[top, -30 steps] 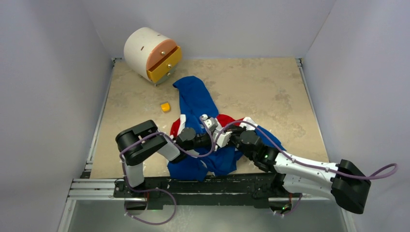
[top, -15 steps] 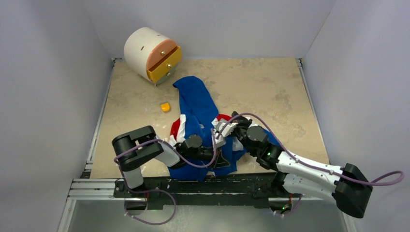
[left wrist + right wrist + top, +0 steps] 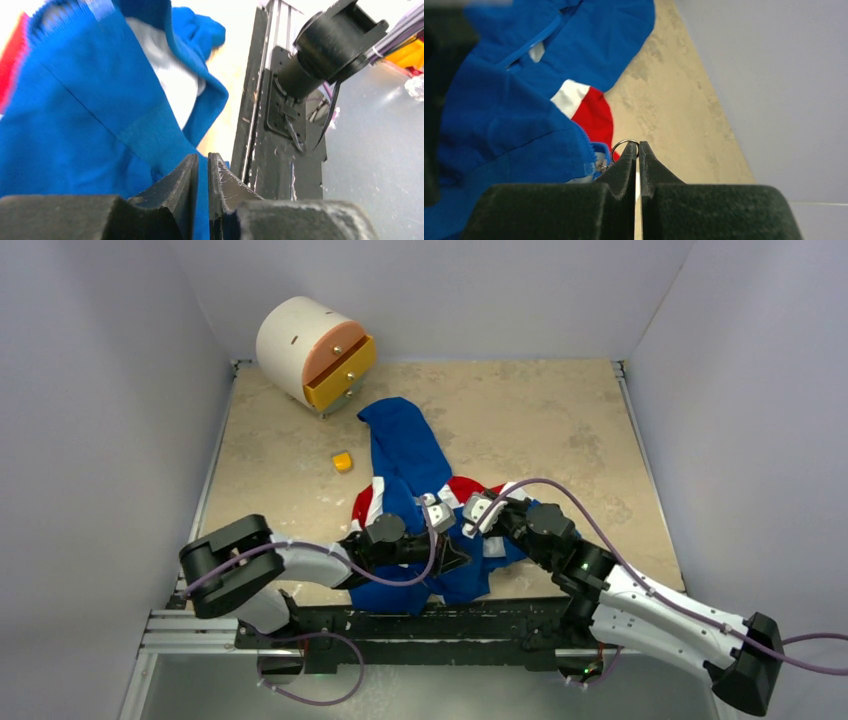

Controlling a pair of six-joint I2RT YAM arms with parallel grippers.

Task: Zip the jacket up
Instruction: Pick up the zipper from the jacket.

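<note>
Left arm [image 3: 300,560] and right arm [image 3: 640,600] hide much of the jacket [image 3: 405,445].

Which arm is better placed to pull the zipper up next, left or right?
Right. The right fingers are shut on the zipper ring of the jacket. The left fingers are empty beside its blue fabric, but they could hold it taut.

the left arm [image 3: 300,562] lies low, elbow out to the left, forearm reaching right toward the middle. the left end effector [image 3: 202,160] has its fingers almost together, with only a thin slit between them. the right arm [image 3: 650,602] runs from a far-right elbow up and leftward. the right end effector [image 3: 636,146] is pressed fully closed. the two wrists sit near each other.
</note>
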